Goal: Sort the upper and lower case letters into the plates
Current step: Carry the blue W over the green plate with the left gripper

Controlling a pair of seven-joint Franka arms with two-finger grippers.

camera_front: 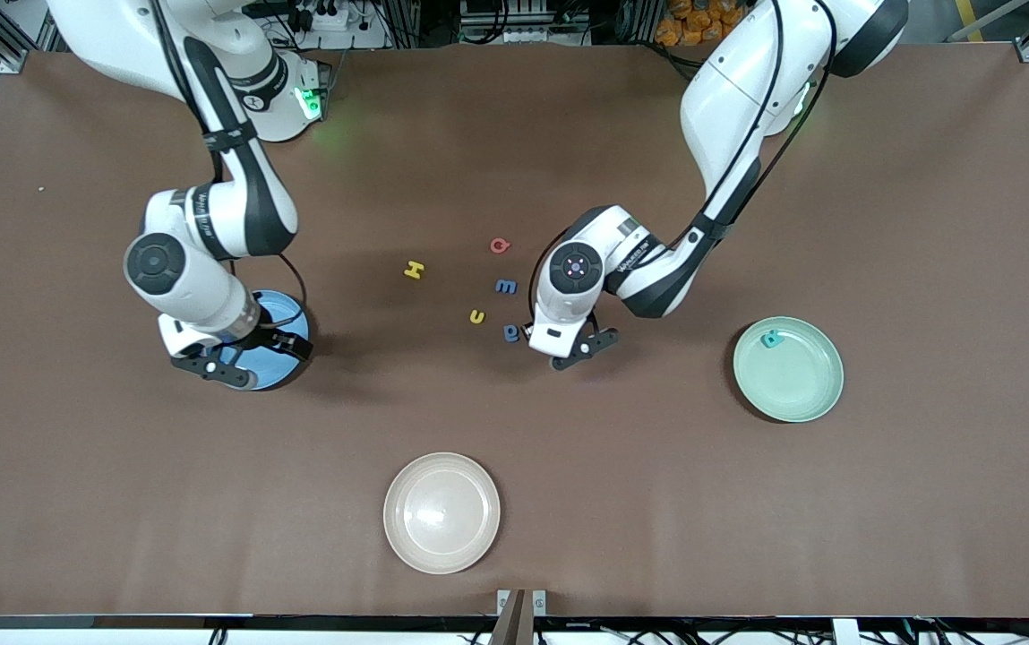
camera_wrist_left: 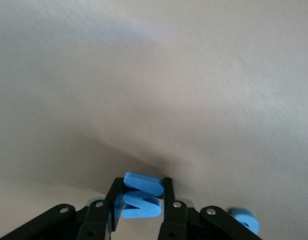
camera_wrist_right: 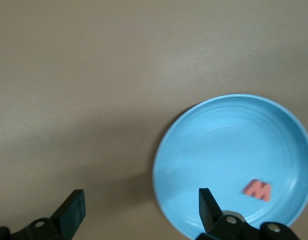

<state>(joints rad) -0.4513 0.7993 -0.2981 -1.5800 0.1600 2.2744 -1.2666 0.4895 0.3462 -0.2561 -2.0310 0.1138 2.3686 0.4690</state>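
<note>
Left gripper clamps chunky blue letter; right gripper splayed over glossy blue plate

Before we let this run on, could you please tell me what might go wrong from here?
1. The left claw pinches a blue letter by its thin edges; it might twist out on lifting.
2. Another blue letter lies right beside that claw and could get nudged.
3. The open right claw hangs over the blue plate rim; descending could tip it.

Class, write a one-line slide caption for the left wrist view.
Left claw shut on a light blue letter above the brown table.
</note>
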